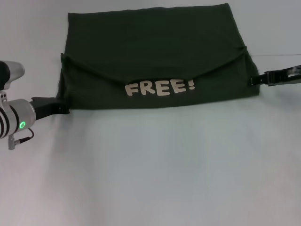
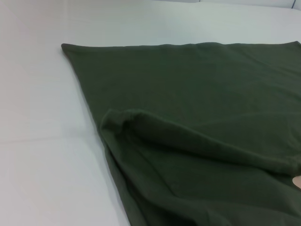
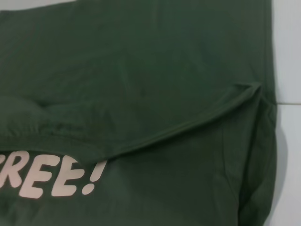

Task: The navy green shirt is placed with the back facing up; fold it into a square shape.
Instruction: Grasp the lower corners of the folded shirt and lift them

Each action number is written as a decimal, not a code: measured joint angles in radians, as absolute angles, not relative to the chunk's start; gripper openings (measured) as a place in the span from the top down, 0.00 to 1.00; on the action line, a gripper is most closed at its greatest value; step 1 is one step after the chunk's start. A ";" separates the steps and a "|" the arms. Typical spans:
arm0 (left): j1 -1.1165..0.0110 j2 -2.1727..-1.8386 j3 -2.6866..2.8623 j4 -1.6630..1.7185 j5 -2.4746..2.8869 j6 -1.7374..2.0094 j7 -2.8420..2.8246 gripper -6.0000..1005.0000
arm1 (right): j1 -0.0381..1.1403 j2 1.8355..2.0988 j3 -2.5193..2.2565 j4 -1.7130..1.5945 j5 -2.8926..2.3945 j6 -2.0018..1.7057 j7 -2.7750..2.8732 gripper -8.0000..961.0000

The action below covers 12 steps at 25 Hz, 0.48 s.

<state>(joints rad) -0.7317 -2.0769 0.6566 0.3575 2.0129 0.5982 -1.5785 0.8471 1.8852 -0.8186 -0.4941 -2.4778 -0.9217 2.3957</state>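
Note:
The navy green shirt [image 1: 155, 52] lies flat on the white table, folded into a wide rectangle. Its top layer hangs down in a shallow curve, and below that edge the cream "FREE!" lettering [image 1: 160, 88] shows. My left gripper [image 1: 66, 110] is at the shirt's near left corner, touching the cloth edge. At the shirt's right edge, close to its near right corner, sits my right gripper [image 1: 251, 80]. The left wrist view shows a plain olive fold [image 2: 197, 94] with a rolled edge. In the right wrist view the curved fold edge [image 3: 188, 125] runs above the lettering [image 3: 51, 174].
The white table [image 1: 150, 179] stretches bare in front of the shirt and to both sides. A faint seam line crosses the table near the right gripper [image 1: 277, 55].

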 joint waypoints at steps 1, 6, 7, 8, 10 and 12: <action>-0.732 -2.077 0.657 0.357 2.013 0.598 -1.578 0.94 | 0.851 1.890 -0.826 -0.481 -2.478 -0.901 2.393 0.22; -0.732 -2.077 0.657 0.357 2.012 0.598 -1.578 0.94 | 0.859 1.922 -0.870 -0.453 -2.479 -0.795 2.385 0.22; -0.732 -2.077 0.657 0.357 2.012 0.598 -1.578 0.94 | 0.859 1.927 -0.874 -0.452 -2.479 -0.783 2.385 0.22; -0.732 -2.077 0.657 0.357 2.013 0.598 -1.578 0.94 | 0.859 1.934 -0.876 -0.451 -2.479 -0.768 2.384 0.22; -0.732 -2.077 0.656 0.357 2.013 0.598 -1.578 0.94 | 0.859 1.946 -0.880 -0.451 -2.480 -0.746 2.379 0.22; -0.732 -2.077 0.657 0.357 2.013 0.598 -1.578 0.94 | 0.859 1.953 -0.881 -0.450 -2.480 -0.730 2.374 0.22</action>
<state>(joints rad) -0.7317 -2.0770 0.6565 0.3574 2.0127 0.5982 -1.5785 0.8588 1.9529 -0.8806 -0.4496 -2.4799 -0.7300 2.3742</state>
